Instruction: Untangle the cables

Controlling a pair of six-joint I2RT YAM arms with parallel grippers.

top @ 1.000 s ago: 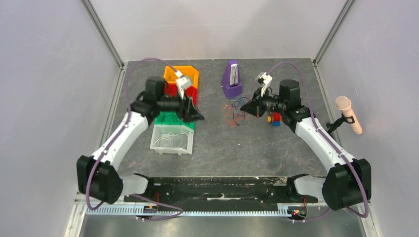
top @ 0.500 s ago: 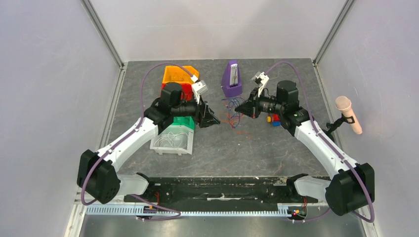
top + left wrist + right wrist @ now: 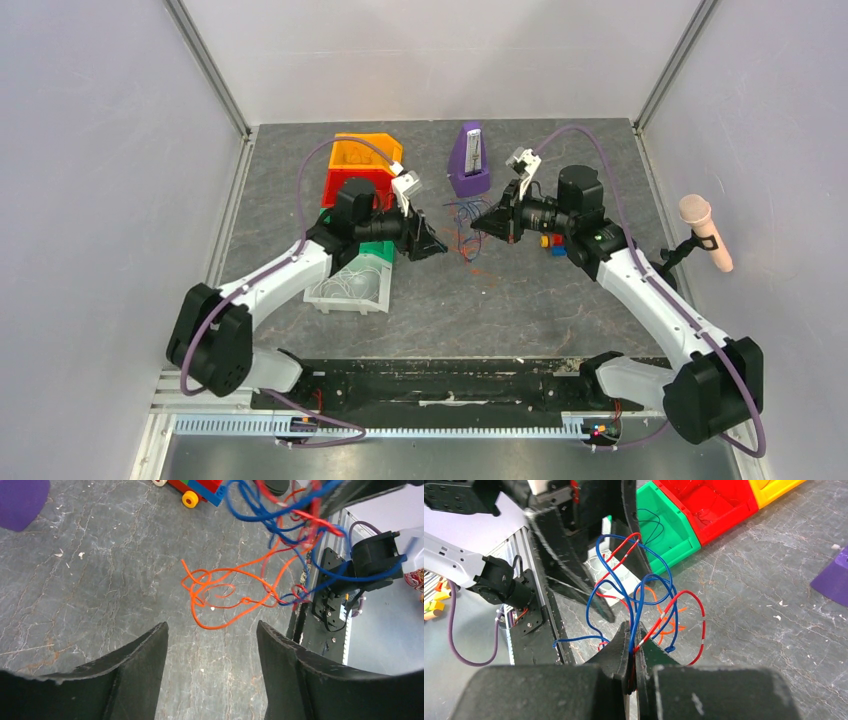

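Observation:
The cables (image 3: 467, 222) are a loose knot of blue, red and orange wires hanging between the two arms at mid table. My right gripper (image 3: 633, 628) is shut on blue and red wires (image 3: 644, 595) and holds them above the table. Orange wires (image 3: 220, 592) hang in loops below; blue and red ones (image 3: 285, 510) hang above them. My left gripper (image 3: 212, 630) is open and empty, just short of the orange loops. In the top view the left gripper (image 3: 432, 246) points right at the knot and the right gripper (image 3: 485, 222) points left.
An orange bin (image 3: 362, 150), a red bin (image 3: 340, 186), a green bin (image 3: 375, 250) and a clear tray (image 3: 348, 286) holding white wires stand at the left. A purple metronome (image 3: 468, 158) stands behind the knot. Toy bricks (image 3: 553, 242) lie under the right arm. A microphone (image 3: 705, 232) stands far right.
My left arm has swung right from over the bins toward the knot. My right gripper has moved a little left and up with the wires in it.

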